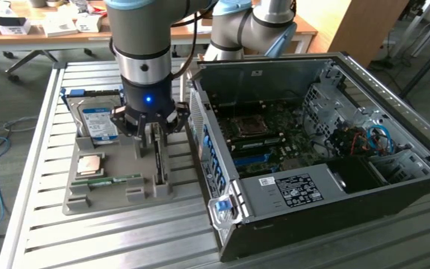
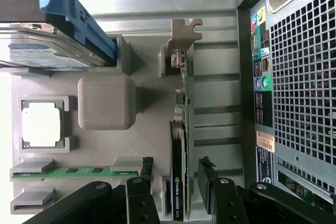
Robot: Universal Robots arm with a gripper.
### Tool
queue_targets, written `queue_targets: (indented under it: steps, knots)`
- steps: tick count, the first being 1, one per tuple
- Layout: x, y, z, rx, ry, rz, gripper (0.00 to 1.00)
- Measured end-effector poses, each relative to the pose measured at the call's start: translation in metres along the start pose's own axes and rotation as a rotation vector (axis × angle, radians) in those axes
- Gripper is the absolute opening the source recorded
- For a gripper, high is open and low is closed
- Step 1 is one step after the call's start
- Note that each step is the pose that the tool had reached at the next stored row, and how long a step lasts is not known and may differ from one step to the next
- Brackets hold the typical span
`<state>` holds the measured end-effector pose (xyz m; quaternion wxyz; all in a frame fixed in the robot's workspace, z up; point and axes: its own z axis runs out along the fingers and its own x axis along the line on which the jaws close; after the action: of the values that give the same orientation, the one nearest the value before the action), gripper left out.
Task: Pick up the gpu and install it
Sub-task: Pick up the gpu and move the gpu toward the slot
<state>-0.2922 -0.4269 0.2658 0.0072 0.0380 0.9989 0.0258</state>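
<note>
The gpu (image 1: 158, 161) stands on its edge in a slot of the grey holder tray (image 1: 88, 208). In the wrist view the gpu (image 2: 179, 150) is seen edge-on as a thin green and black card, with its silver bracket (image 2: 184, 31) at the far end. My gripper (image 1: 155, 133) hangs straight down over the card. In the wrist view the gripper (image 2: 176, 179) is open, with one finger on each side of the card and a small gap to both fingers (image 2: 146, 174). Nothing is gripped.
The tray also holds a hard drive (image 1: 99, 123), a square processor chip (image 1: 89, 163) and a memory stick (image 1: 110, 180). An open computer case (image 1: 297, 193) lies close to the tray on the exterior view's right, its motherboard (image 1: 275, 140) exposed. Everything rests on a slatted metal table (image 1: 36, 235).
</note>
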Motion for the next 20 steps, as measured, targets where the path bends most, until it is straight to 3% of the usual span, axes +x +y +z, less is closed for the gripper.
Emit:
queue_targets:
  steps: [20]
  knots:
    - [0.0,-0.0016,0.0234,0.0001,0.0,0.0,0.47]
